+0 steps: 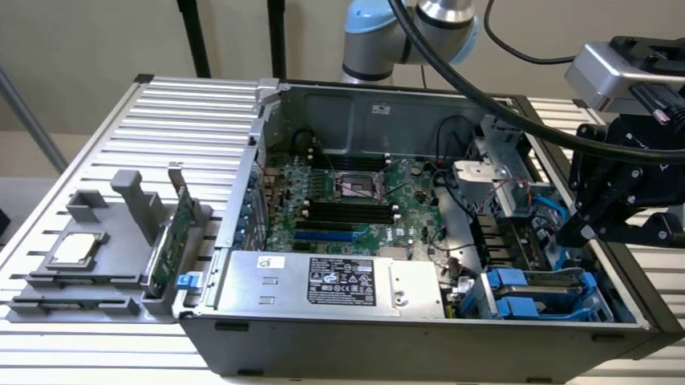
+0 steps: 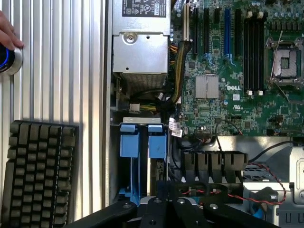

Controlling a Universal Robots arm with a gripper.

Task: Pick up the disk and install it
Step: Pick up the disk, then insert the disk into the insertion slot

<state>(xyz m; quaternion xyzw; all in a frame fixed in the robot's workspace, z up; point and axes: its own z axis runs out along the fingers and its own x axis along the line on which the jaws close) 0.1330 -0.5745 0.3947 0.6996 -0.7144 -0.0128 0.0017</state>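
The pick-up step is judged under way: the hand is seen clenched at 3 o'clock in the exterior view, above the bay where the disk sits at the case's 4 o'clock corner. The fingertips are hidden (by the hand's own linkage), so a grasp cannot be confirmed; any lift calls for a straight pull.
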